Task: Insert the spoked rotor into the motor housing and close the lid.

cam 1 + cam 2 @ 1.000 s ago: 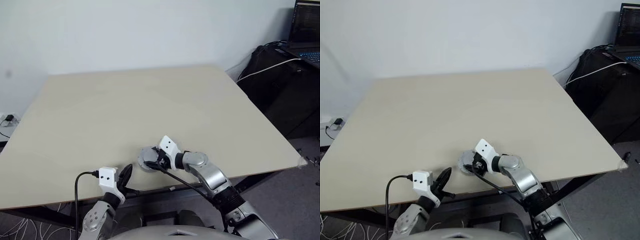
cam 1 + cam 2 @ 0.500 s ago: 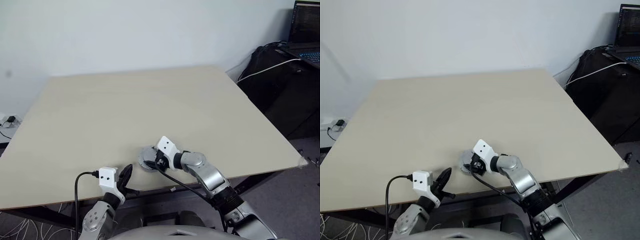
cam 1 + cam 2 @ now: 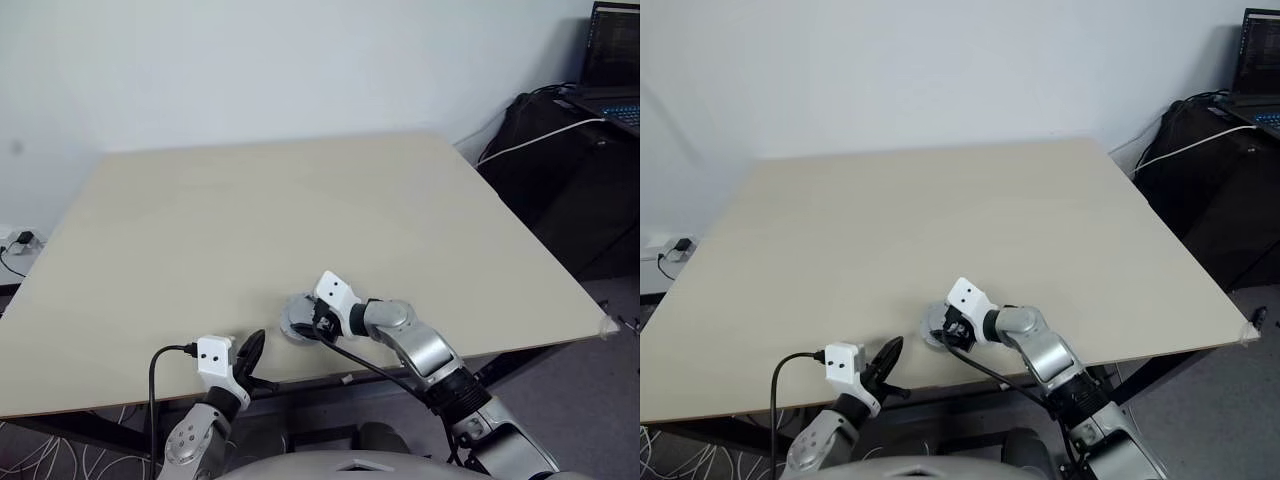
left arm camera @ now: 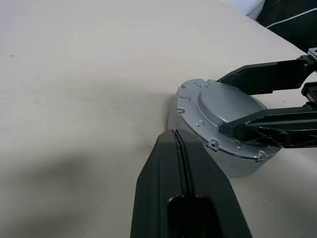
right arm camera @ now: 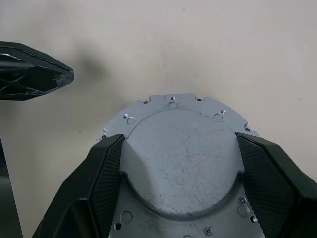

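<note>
Because its two black fingers are pressed flat together with nothing between them, the left gripper (image 3: 250, 352) looks parked rather than working: it sits at the near edge of the table (image 3: 300, 200), tips aimed toward the round part just beside it but apart from it, close enough to steady or nudge that part if needed. Just to the right of it, near the front edge of the table and a little right of centre, lies the motor housing (image 4: 223, 130). What shows is a silver disc with a raised round centre and a flange dotted with small holes, so the lid (image 5: 181, 153) appears to be already on top; any windings or rotor underneath are hidden, and I cannot tell whether the lid is fully seated. Further right, the right gripper (image 5: 181, 166) reaches in from the robot's right side, angled down and to the left. Its fingers (image 5: 106, 171) stand wide and hug the raised centre of the lid on opposite sides, resting on the flange. That hold likely serves to press or turn the lid into place while keeping the housing from sliding on the smooth table. At the far right, beyond the table, a dark stand carries a laptop (image 3: 612, 60), unrelated to the work.
</note>
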`<state>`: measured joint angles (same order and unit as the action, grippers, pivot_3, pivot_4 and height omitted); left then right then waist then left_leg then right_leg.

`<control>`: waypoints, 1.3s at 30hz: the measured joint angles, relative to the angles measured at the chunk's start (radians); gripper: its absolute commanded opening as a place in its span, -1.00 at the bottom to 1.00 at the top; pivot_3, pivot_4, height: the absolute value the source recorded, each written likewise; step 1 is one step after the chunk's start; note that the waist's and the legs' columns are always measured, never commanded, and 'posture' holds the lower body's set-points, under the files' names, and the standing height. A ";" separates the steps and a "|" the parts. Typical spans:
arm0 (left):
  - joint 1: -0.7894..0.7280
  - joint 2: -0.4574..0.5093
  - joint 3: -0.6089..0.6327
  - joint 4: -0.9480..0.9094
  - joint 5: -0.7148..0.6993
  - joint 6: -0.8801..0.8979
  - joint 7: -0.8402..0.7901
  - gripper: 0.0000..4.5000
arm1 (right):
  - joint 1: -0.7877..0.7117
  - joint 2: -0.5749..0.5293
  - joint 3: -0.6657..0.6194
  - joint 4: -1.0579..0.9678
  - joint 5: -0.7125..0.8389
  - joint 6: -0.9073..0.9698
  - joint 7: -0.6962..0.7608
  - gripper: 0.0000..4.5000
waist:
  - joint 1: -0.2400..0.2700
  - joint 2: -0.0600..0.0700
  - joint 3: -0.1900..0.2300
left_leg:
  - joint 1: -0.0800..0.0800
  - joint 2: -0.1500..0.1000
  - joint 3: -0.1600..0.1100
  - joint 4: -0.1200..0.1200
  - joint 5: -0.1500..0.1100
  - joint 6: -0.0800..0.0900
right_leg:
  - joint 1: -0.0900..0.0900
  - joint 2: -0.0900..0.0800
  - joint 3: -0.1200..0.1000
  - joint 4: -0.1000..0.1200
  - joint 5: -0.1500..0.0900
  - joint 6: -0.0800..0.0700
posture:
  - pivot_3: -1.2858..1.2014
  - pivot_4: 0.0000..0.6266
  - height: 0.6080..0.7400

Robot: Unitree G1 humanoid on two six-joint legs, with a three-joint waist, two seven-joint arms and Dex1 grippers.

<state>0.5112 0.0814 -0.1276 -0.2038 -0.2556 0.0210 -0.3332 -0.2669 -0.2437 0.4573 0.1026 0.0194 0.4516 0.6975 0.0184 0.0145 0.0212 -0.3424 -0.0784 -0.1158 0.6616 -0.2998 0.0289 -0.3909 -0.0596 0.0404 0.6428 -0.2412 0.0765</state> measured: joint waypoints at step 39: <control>-0.543 0.119 0.184 0.119 -0.347 0.848 -0.019 -1.00 | 0.013 0.004 0.019 -0.012 -0.026 -0.028 -0.033 0.42 | -0.005 -0.002 -0.003 | 0.001 0.000 -0.002 -0.001 0.002 -0.003 | 0.000 0.002 0.001 0.001 0.004 -0.005 | 0.03 -1.00 1.00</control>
<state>-0.0316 0.2008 0.0559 -0.0848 -0.6022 0.8691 -0.3522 -0.2534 -0.2397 0.4767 0.0909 -0.0065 0.4238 0.6646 0.0135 0.0121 0.0180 -0.3412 -0.0784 -0.1176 0.6609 -0.2977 0.0260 -0.3910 -0.0574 0.0409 0.6440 -0.2374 0.0717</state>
